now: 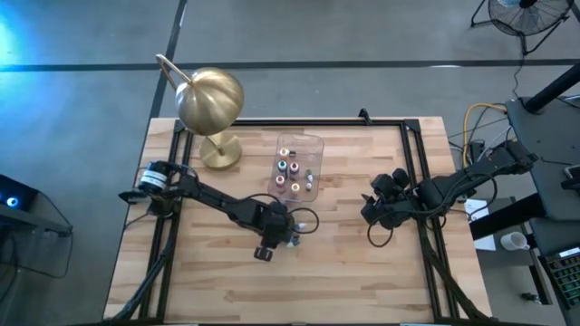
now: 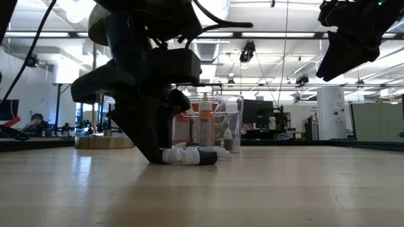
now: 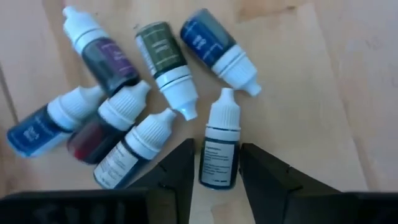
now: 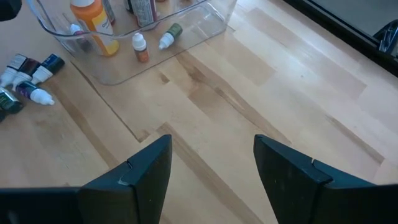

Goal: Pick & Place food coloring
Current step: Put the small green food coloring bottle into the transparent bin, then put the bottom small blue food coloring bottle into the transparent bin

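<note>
Several food coloring bottles (image 3: 124, 106), dark bodies with white caps, lie on their sides in a loose cluster on the wooden table (image 1: 362, 272), near its middle. One dark bottle (image 3: 219, 155) lies a little apart from the cluster. My left gripper (image 3: 216, 163) points steeply down over it, open, with one finger close on either side of its body. A thin strip of wood shows beside one finger. My right gripper (image 4: 211, 146) hangs open above the table's right part, with nothing between its fingers. My left gripper has its fingers (image 3: 180, 168) close beside the lying bottle's body (image 3: 214, 171), across its length, coming from above. Whether they touch it I cannot tell. The bottle lies flat on the table with its cap pointing away from the gripper.
A clear plastic tub (image 1: 313, 145) stands just beyond the cluster, holding an upright orange bottle (image 4: 93, 22) and several small ones. A brass-coloured dome lamp (image 1: 210, 100) stands at the far left. Bare wood lies at the near side and between the arms.
</note>
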{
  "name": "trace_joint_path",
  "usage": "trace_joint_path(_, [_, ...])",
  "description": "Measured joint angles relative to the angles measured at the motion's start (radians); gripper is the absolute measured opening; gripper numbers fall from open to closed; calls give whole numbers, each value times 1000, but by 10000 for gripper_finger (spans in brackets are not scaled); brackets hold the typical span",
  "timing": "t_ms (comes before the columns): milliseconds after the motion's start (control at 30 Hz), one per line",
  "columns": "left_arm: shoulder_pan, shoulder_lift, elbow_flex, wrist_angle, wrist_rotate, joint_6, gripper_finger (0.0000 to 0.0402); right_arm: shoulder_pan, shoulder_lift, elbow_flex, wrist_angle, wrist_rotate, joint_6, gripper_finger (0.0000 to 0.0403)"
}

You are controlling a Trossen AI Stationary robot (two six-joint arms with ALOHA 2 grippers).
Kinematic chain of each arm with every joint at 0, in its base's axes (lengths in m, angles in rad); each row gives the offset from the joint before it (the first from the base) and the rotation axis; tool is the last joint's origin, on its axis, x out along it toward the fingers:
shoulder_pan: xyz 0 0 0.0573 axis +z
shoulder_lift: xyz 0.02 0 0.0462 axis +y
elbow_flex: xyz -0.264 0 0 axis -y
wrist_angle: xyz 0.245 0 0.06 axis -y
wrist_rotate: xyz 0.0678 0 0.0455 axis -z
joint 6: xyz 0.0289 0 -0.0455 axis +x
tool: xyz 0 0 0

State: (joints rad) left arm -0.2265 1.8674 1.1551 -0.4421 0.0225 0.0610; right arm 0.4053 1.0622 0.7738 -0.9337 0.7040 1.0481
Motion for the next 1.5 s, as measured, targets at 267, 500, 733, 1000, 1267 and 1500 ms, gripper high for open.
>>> trace_joint_path(267, [0, -4, 75, -50, -36, -198, 61, 0, 0, 0, -1, 2, 0, 219])
trace_joint_path(500, [14, -81, 285, -234, -182, -228, 26, 0, 0, 0, -3, -5, 10, 219])
trace_joint_path(733, [209, -114, 492, -244, -381, -136, 38, 0, -1, 0, -3, -5, 10, 219])
trace_joint_path(1000, [395, -102, 532, -276, -423, -172, 113, 0, -1, 0, -4, -5, 22, 219])
trace_joint_path(1267, [278, -127, 683, -339, -351, -93, 171, 0, -1, 0, -4, -5, 31, 219])
trace_joint_path(1500, [131, -110, 578, -487, -153, -109, 172, 0, -1, 0, -5, 3, 18, 219])
